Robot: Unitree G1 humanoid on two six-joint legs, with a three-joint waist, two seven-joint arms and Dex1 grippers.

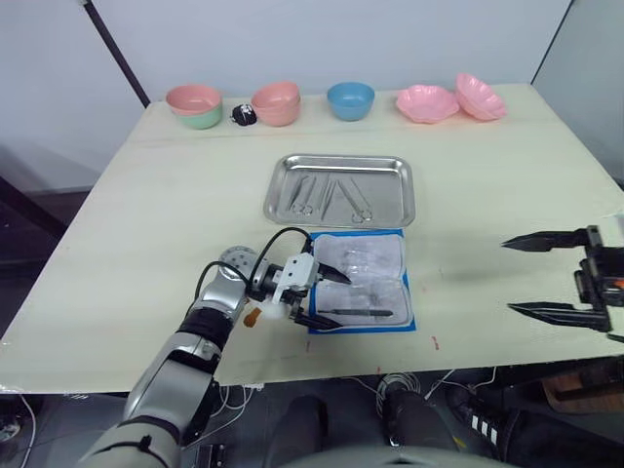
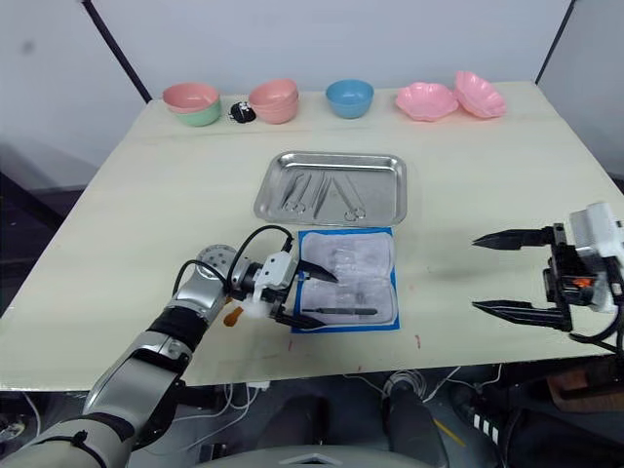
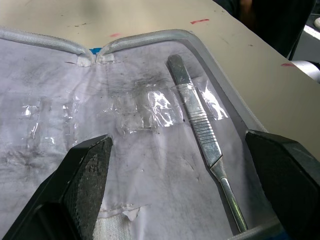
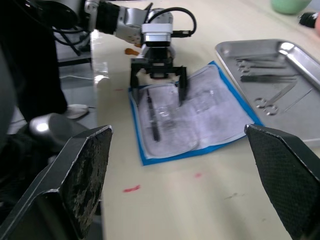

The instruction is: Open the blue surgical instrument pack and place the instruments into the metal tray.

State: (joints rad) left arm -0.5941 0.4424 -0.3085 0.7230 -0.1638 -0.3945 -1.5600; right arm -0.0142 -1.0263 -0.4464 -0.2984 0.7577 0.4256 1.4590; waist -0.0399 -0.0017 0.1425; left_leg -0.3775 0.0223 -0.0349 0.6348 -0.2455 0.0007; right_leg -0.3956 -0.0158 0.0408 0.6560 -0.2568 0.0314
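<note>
Robot lab or test room, staged as a mock medical bench. Large pale wooden table (image 1: 175, 195) standing against a plain light wall (image 1: 292, 39), with a dark slanted pole (image 1: 117, 54) at the rear left. Loose cables (image 1: 409, 385) hang below the front edge, and small red marks (image 1: 435, 342) are drawn on the tabletop. Props are lined up along the far edge: a pink bowl stacked on a green bowl (image 1: 194, 105), a salmon bowl stack (image 1: 276, 102), a round blue bowl (image 1: 350, 99), two pink scalloped dishes (image 1: 450, 100). Shiny rectangular steel tray (image 1: 340, 189) holding slim silver surgical tools (image 1: 331, 195); an opened blue pouch with white lining (image 1: 363, 280) lies just before it.
</note>
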